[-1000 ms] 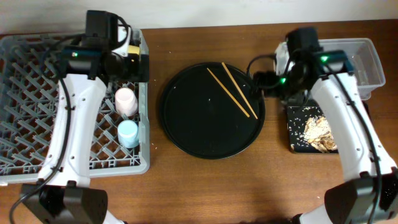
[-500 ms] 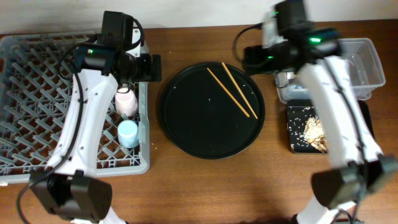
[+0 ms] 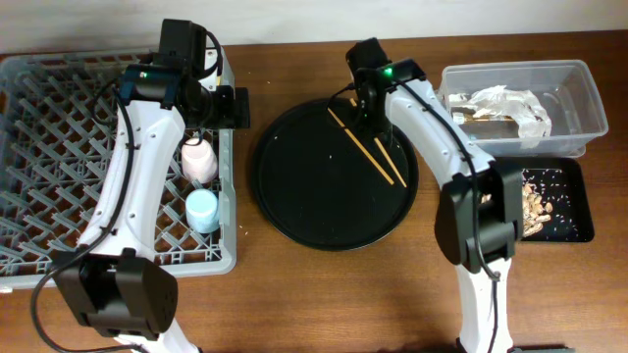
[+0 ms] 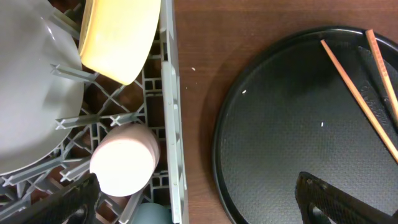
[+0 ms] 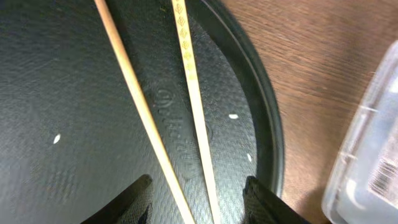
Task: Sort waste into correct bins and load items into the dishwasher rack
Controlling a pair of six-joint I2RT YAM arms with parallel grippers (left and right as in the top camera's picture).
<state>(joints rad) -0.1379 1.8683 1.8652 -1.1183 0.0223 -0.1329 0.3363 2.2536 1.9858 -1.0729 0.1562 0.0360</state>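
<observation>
Step in hand, as judged: picking up the chopsticks, the last items not yet in the rack. They lie loose on the round tray at the middle of the surface, in its far right part, spread at the far ends and drawing closer toward the near ends. The right tool is over them, jaws partly open with one finger outside each stick, both sticks between them, and nothing gripped. The left tool is fully open and empty, above the gap between the rack's right wall and the round tray. The rack sits at the left edge of the surface and holds the plate, bowl, pink cup and blue cup. The tub at the far right corner holds napkins, and the shallow tray just in front of it holds scraps.

Recommendations: the sticks are thin and flat on the tray, so bring the fingertips down to the tray floor before closing. Close slowly, so the jaws sweep both sticks together rather than pinching one and flicking the other away. The grip looks nearer the middle than either end, so expect the sticks to hang fairly balanced. Lift level, and confirm both sticks are held before moving to the rack.
</observation>
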